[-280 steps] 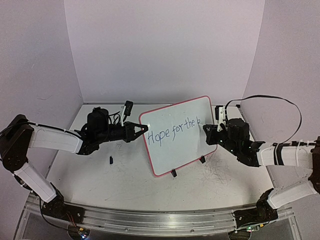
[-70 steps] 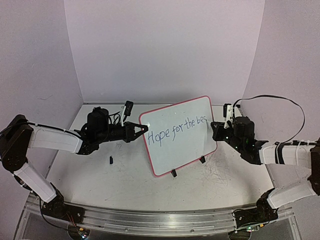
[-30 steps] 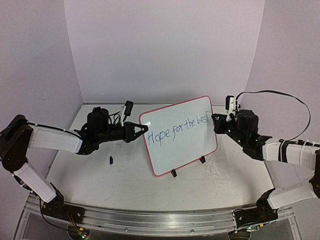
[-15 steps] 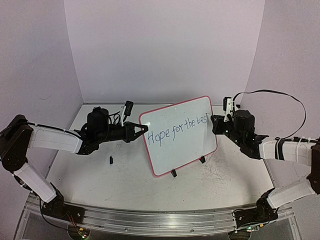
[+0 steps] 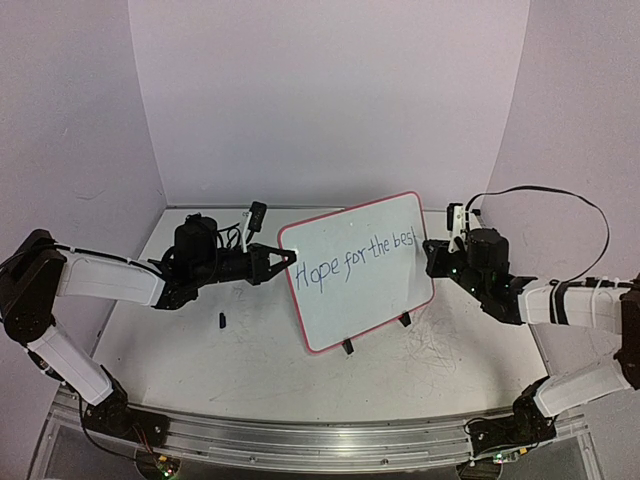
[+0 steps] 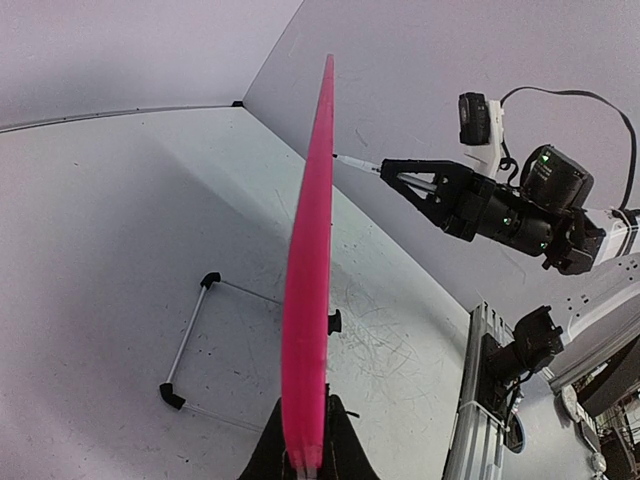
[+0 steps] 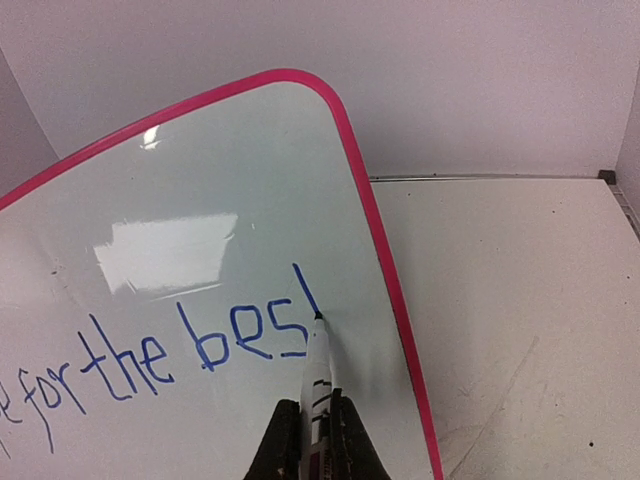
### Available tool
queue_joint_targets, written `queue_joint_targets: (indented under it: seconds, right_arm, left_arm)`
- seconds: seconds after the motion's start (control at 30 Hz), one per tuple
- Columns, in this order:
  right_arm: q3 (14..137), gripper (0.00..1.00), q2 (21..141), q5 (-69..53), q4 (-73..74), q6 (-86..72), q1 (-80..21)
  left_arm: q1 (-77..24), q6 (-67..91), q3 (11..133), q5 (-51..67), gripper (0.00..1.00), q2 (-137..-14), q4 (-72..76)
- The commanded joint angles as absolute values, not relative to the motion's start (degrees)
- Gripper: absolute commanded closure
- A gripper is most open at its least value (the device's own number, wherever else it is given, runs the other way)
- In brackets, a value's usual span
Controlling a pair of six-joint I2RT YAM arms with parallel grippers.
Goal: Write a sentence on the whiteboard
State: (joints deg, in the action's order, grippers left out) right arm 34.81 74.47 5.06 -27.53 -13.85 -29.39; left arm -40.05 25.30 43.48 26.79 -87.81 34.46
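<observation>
The whiteboard (image 5: pixel 365 300) stands tilted on the table, its red-pink rim edge-on in the left wrist view (image 6: pixel 305 330). My left gripper (image 5: pixel 283 260) is shut on the board's left edge (image 6: pixel 305 455). The sentence (image 5: pixel 358 258) reads "Hope for the bes" plus one slanted stroke; its end shows in the right wrist view (image 7: pixel 200 345). My right gripper (image 5: pixel 432 252) is shut on a white marker (image 7: pixel 320 370), whose tip touches the board at the foot of that stroke, close to the right rim (image 7: pixel 390 290). The gripper is at the frame's bottom edge (image 7: pixel 315 435).
A small black marker cap (image 5: pixel 221 320) lies on the table left of the board. The board's black feet (image 5: pixel 347 347) rest on the table; a wire stand (image 6: pixel 190 340) shows behind it. Pen scribbles (image 5: pixel 430 345) mark the table at right. A metal rail (image 5: pixel 300 440) runs along the near edge.
The writing grew from "Hope for the b" to "bes" plus a stroke. My right gripper moved right along the line, then slightly down. The left arm and board have not moved.
</observation>
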Motion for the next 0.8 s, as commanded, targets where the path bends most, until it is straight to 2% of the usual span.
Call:
queue_joint_targets:
  seconds: [0.0, 0.77]
  right_arm:
    - [33.9, 1.0, 73.4, 4.8, -27.6, -14.7, -29.2]
    - [34.8, 1.0, 70.7, 7.4, -27.3, -14.3, -29.2]
  left_arm:
    - [-39.6, 20.6, 44.7, 24.7, 1.0, -86.6, 33.3]
    - [-39.7, 20.5, 44.5, 23.8, 1.0, -86.2, 33.2]
